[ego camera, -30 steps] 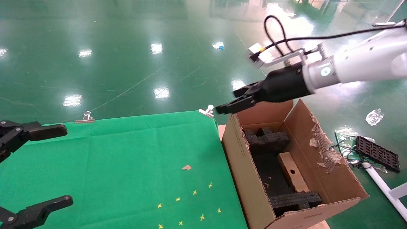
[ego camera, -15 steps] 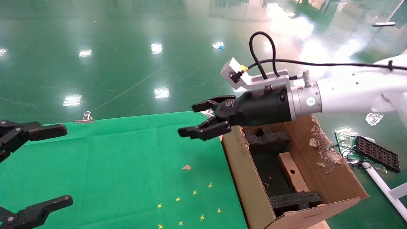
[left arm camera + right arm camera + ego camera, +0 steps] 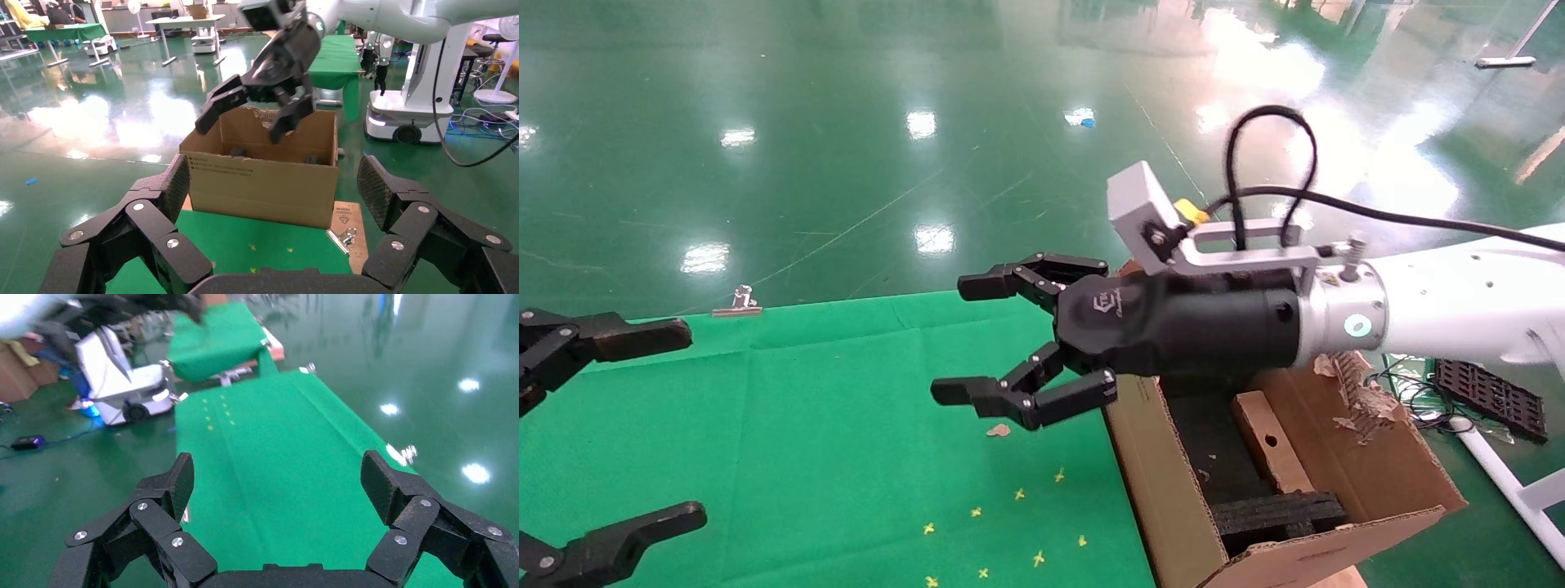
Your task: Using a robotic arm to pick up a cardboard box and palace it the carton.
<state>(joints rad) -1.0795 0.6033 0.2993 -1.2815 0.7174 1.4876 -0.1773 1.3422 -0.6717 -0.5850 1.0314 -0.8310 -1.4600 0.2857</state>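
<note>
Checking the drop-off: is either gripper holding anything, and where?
Nothing. The right gripper and left gripper are open, empty; the box lies in the carton.

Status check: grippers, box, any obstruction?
Right gripper open, empty, above table. Left gripper open, parked. Box in carton. Nothing in the way.

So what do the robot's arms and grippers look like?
The right arm is white with a silver ring and a black round wrist. Its right gripper is black, with two jointed fingers and a small logo. A grey camera block and looping black cable sit on top. The left gripper is all black too.
</note>
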